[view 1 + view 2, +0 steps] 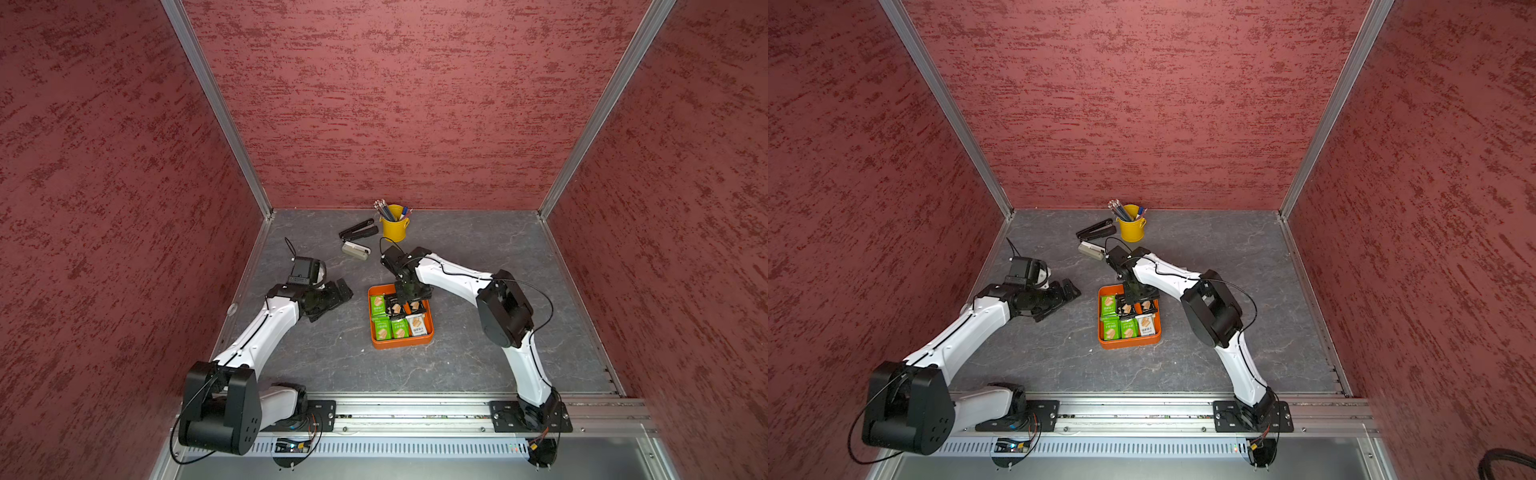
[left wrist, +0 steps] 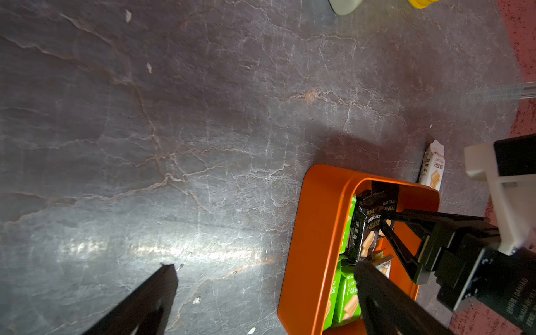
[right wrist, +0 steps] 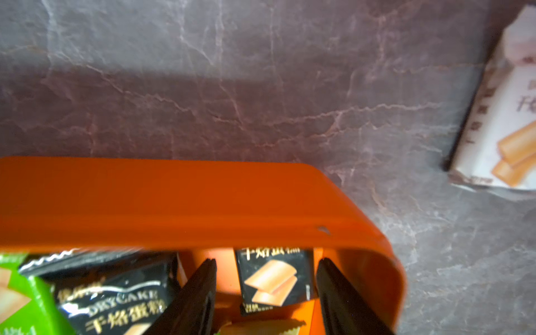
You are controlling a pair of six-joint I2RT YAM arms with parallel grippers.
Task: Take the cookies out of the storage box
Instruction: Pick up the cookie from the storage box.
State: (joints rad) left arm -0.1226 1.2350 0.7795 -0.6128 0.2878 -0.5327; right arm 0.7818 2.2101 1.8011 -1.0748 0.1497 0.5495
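Observation:
The orange storage box sits mid-table holding several cookies: green packets, black ones and a white one. My right gripper reaches down into the box's far side. Its jaws are open and straddle a black cookie packet, with a gap on each side. One white cookie packet lies on the table just outside the box wall. My left gripper hangs open and empty over the table left of the box.
A yellow pencil cup, a black stapler and a grey-white device stand behind the box near the back wall. Red walls close off three sides. Bare grey tabletop lies in front of the box and to its right.

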